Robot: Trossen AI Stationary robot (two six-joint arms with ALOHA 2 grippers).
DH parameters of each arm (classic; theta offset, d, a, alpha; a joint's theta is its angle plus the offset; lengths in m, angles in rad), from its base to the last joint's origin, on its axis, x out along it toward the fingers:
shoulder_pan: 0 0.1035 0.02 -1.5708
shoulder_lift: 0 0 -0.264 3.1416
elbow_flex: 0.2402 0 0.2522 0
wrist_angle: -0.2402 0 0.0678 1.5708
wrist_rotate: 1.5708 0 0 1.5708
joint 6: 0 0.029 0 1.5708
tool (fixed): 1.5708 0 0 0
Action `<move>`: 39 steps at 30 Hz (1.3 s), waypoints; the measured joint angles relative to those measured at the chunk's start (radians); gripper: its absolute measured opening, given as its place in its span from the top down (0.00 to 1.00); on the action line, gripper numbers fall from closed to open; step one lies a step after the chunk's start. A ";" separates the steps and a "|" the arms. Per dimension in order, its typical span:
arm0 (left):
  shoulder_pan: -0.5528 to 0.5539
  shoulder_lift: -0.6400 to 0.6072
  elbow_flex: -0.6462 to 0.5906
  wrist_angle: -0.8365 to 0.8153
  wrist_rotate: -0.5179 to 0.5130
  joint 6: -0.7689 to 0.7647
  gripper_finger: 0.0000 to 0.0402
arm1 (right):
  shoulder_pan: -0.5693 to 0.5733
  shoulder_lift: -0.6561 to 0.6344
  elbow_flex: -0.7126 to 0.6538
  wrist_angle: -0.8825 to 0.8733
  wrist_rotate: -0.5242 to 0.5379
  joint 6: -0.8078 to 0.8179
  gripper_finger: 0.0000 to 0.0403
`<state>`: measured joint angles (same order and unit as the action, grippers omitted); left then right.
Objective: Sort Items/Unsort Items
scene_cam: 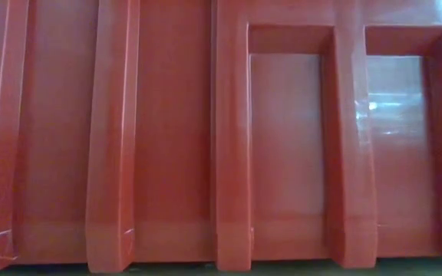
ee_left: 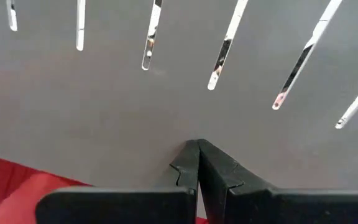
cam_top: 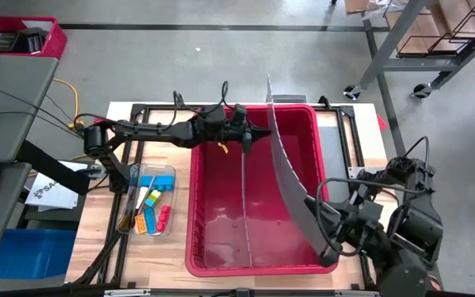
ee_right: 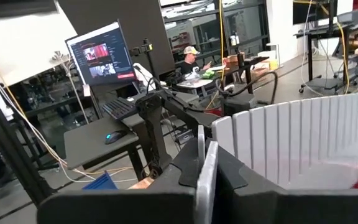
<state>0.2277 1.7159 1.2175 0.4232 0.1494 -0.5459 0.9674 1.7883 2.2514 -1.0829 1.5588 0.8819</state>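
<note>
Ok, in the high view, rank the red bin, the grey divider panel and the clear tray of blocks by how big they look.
1. Red bin, largest.
2. Grey divider panel, a long curved sheet.
3. Clear tray of blocks, smallest.
The panel stands higher, nearer the camera, but the order still looks safe.

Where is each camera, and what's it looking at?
High: above the table, looking down on red bin; left gripper and right gripper show.
Low: table height, facing the bin's wall; no robot.
Left wrist: on left arm, facing grey panel; shut fingers show.
Right wrist: on right arm, facing the room; fingers pinch the panel.
Shared: both wrists see the panel.
</note>
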 joint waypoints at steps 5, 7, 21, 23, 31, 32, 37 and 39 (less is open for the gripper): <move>-0.017 0.077 0.062 -0.013 0.007 0.005 1.00 | -0.008 0.000 -0.003 -0.044 -0.033 0.062 1.00; -0.021 0.105 0.103 -0.011 0.004 0.001 1.00 | -0.013 -0.002 -0.003 -0.046 -0.050 0.061 1.00; -0.024 0.183 0.257 -0.189 0.050 0.104 1.00 | -0.019 -0.002 -0.003 -0.210 -0.096 0.246 1.00; -0.019 0.167 0.257 -0.225 0.052 0.127 1.00 | -0.022 -0.002 -0.003 -0.241 -0.116 0.289 1.00; -0.007 0.122 0.257 -0.305 0.050 0.198 1.00 | -0.037 -0.002 -0.003 -0.274 -0.119 0.319 1.00; -0.006 0.119 0.257 -0.304 0.044 0.201 1.00 | -0.039 -0.002 -0.003 -0.273 -0.117 0.319 1.00; 0.001 0.117 0.257 -0.297 0.040 0.189 1.00 | -0.051 -0.002 -0.003 -0.274 -0.115 0.322 1.00; 0.002 0.114 0.257 -0.297 0.041 0.182 1.00 | -0.052 -0.002 -0.003 -0.271 -0.115 0.322 1.00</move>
<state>0.2298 1.8304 1.4746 0.1265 0.1900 -0.3635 0.9157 1.7859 2.2486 -1.3540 1.4436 1.2041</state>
